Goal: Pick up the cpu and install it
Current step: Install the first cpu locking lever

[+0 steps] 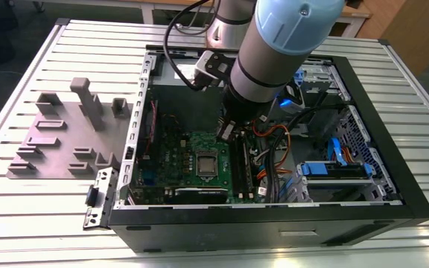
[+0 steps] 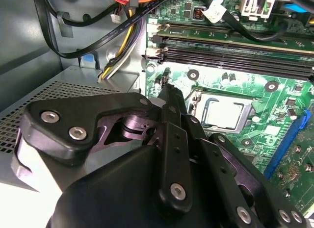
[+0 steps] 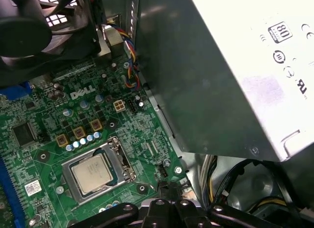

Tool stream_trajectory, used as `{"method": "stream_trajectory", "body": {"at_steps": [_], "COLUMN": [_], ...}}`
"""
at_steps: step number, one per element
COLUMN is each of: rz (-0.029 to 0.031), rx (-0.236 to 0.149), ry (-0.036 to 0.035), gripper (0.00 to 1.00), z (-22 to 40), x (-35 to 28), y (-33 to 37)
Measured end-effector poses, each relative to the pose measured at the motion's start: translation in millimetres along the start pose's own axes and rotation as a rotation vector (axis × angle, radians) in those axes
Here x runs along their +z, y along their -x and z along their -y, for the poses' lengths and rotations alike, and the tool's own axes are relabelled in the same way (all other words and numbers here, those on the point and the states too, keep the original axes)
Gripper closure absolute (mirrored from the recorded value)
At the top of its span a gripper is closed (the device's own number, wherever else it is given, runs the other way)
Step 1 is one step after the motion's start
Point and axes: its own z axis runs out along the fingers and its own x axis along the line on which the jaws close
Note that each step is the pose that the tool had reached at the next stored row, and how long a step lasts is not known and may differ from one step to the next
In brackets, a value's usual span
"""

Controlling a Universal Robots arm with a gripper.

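In the socket frame (image 3: 95,171), the cpu (image 3: 91,173); above it the tool (image 2: 169,90), gripper shut on nothing.

In the second wrist view, the gripper (image 2: 169,93) body hides the motherboard's (image 2: 255,86) near part; its fingertips are shut together.

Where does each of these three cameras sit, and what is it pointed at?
Exterior view: off the arm, above the table, looking down into the open case; the arm's grey body reaches in.
Second wrist view: rides on the arm, looking past the black gripper at the motherboard and cpu.
First wrist view: also on the arm, looking at the motherboard and the grey box; gripper at the edge.
Shared: all three show the cpu in its socket.
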Motion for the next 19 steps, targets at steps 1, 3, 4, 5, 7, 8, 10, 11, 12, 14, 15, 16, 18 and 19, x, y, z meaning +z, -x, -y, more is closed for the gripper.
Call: {"method": "stream_trajectory", "body": {"at_steps": [1, 3, 4, 5, 7, 8, 10, 11, 12, 14, 15, 16, 18, 19], "rz": [0.0001, 0.0001, 0.0001, 0.0001, 0.0, 0.0001, 0.0, 0.0001, 0.0001, 0.0, 0.0, 0.0001, 0.0001, 0.0001], "rx": [0.0, 0.0, 0.0, 0.0, 0.0, 0.0, 0.0, 0.0, 0.0, 0.0, 0.0, 0.0, 0.0, 0.0], "ry": [0.0, 0.0, 0.0, 0.0, 0.0, 0.0001, 0.0, 0.0, 0.0, 0.0, 0.0, 0.0001, 0.0001, 0.0], "gripper": [0.89, 0.89, 0.89, 0.89, 0.89, 0.89, 0.89, 0.89, 0.89, 0.89, 0.89, 0.89, 0.89, 0.89], "z": [0.0, 0.1, 0.2, 0.2, 0.3, 0.4, 1.0, 1.3, 1.6, 2.1, 2.1, 2.4, 2.6, 2.6], "x": [0.0, 0.0, -0.1, -0.1, -0.2, -0.2, -0.5, -0.7, -0.8, -1.1, -1.1, -1.2, -1.4, -1.3], "y": [-0.1, -0.2, -0.4, -0.4, -0.7, -1.0, -1.9, -2.7, -3.3, -4.3, -4.4, -4.9, -5.4, -5.4]}}
